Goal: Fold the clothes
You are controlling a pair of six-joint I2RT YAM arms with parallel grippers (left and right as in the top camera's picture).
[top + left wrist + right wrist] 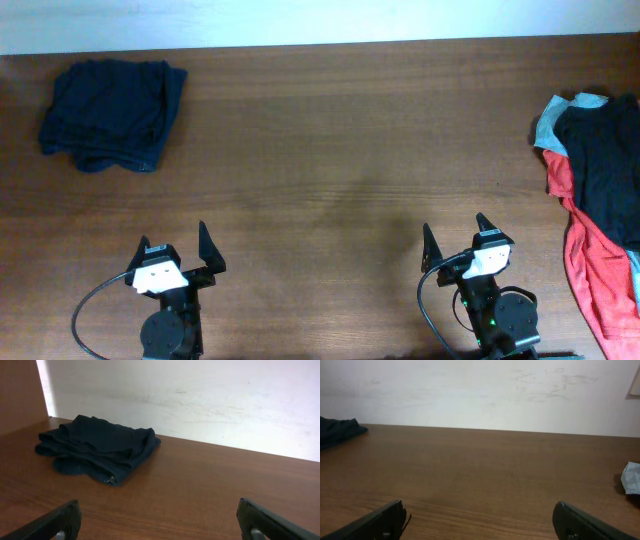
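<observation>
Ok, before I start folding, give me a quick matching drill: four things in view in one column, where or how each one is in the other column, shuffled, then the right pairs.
Things:
1. dark navy garment
2. black garment
3. red garment
4. left gripper

Places or states:
A. open, holding nothing, on the near side
B. right side, lying on top
C. folded up alone in the far left corner
D. right side, lying underneath and trailing toward the near side

Pairs: 1-C, 2-B, 3-D, 4-A
</observation>
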